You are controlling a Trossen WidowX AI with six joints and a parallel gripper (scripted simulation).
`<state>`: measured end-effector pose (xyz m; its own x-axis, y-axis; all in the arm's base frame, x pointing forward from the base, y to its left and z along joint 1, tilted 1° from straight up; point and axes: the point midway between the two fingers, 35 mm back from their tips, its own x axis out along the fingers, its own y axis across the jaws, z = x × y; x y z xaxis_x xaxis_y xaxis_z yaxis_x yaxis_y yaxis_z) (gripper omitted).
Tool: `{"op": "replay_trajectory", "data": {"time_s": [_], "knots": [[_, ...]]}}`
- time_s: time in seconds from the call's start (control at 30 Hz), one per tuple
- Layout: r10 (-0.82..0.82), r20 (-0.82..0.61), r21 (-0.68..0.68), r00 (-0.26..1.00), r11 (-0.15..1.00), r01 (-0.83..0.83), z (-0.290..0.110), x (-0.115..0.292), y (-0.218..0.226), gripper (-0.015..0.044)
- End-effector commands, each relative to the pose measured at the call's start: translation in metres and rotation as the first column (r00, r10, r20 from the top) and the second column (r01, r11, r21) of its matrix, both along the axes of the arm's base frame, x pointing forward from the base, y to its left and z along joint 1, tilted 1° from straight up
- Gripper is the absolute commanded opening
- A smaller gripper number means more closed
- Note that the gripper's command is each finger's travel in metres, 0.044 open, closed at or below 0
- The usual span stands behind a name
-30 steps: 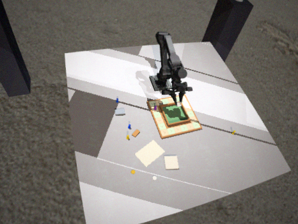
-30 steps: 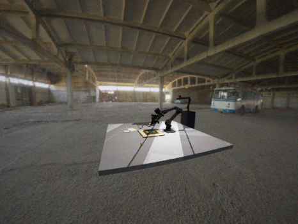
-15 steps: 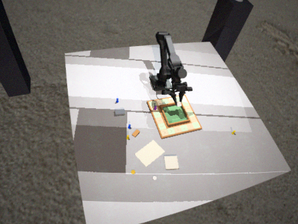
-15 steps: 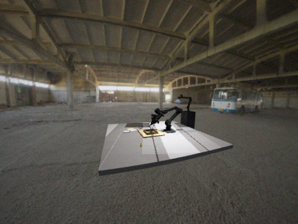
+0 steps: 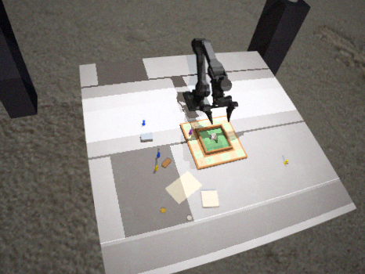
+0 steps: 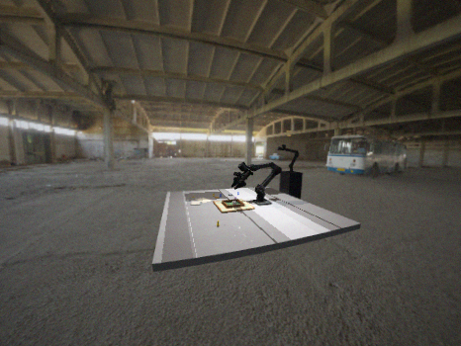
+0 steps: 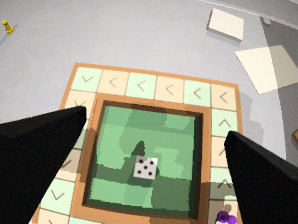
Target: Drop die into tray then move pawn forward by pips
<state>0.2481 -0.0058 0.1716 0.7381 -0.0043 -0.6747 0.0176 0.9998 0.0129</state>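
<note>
The white die (image 7: 145, 168) (image 5: 214, 136) lies on the green floor of the dice tray (image 7: 174, 192) (image 5: 207, 142) in the middle of the board (image 7: 87, 78) (image 5: 218, 160) (image 6: 221, 208), with several black pips on top. The purple pawn (image 7: 226, 217) (image 5: 190, 132) stands on a square of the ring at the board's corner near the arm's base. My gripper (image 7: 157, 125) (image 5: 219, 116) (image 6: 238, 182) is open and empty, hanging above the tray with a dark finger on each side of it in the wrist view.
Two pale cards (image 5: 183, 187) (image 5: 210, 198) (image 7: 226, 23) (image 7: 272, 68) lie beyond the board. A yellow pawn (image 7: 7, 27) (image 5: 286, 161), blue pawns (image 5: 143, 123) (image 5: 158, 155), a grey block (image 5: 146, 137), a brown block (image 5: 166, 162) and small discs (image 5: 163, 210) (image 5: 189, 218) are scattered on the table.
</note>
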Motion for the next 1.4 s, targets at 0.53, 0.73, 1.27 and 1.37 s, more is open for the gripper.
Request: {"op": "replay_trajectory", "data": {"time_s": [0.53,0.73,1.27,1.37], "knots": [[0.015,-0.642,0.017,0.767,1.0,-0.005,-0.036,0.021,0.001,0.044],[-0.066,-0.675,0.007,0.735,0.995,0.096,-0.051,0.002,-0.052,0.0282],[-0.159,-0.721,0.01,0.675,0.971,0.24,-0.078,-0.042,-0.113,0.02],[-0.159,-0.721,0.01,0.675,0.971,0.24,-0.088,-0.041,-0.112,0.02]]}}
